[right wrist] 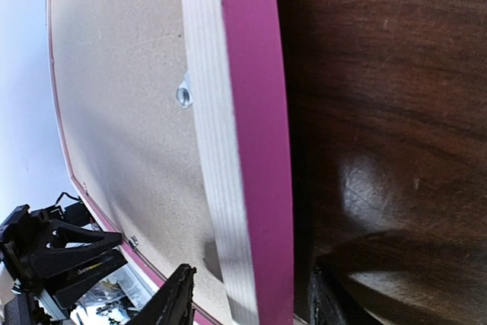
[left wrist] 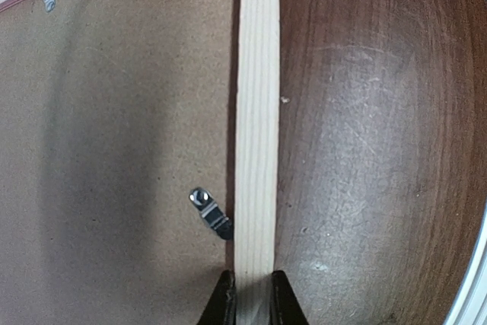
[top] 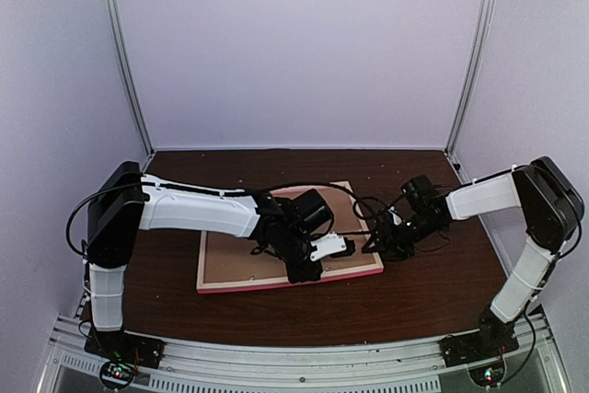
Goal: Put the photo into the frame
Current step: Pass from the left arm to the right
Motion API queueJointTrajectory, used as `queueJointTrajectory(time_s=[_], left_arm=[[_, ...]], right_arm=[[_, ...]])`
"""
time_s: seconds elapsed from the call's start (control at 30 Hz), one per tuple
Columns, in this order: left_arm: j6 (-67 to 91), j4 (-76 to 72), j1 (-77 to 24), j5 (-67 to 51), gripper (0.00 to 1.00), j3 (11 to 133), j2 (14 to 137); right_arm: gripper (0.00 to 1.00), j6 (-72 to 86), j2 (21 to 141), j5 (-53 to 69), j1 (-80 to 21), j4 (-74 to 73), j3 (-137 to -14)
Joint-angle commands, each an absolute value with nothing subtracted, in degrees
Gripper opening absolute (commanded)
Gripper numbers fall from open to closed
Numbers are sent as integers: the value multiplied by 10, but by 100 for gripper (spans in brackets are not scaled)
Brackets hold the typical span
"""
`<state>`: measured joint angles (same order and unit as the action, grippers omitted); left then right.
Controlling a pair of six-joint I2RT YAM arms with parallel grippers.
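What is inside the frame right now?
A plain brown backing board fills the frame, with a small metal tab at its edge. Anything under the board is covered from view.

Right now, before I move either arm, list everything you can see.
frame: one, pink moulding with pale wood back edges, lying back up mid-table
backing board: one, brown, set in the frame
metal clips: a few, silver, along the board's edges
photo: none in view
table: one, dark brown wood, under the frame
left gripper: one, black fingers, shut on the frame's near rail
right gripper: one, black fingers, open astride the frame's right rail
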<state>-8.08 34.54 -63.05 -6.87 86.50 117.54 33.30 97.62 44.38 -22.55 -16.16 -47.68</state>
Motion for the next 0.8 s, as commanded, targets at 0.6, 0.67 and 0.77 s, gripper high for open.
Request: queueJointTrajectory(time_s=[0.6,0.67,0.77], left_arm=[[-39,308,-623,-38,34,844,1145],[-39,308,-623,-27,45,842,1144],[-43,309,-623,-15,62,840,1141]], right_arm=[[13,379,973,486,-221,-96,-450],[12,378,972,487,-221,-100,-453],[9,375,971,489,-221,-109,-459]])
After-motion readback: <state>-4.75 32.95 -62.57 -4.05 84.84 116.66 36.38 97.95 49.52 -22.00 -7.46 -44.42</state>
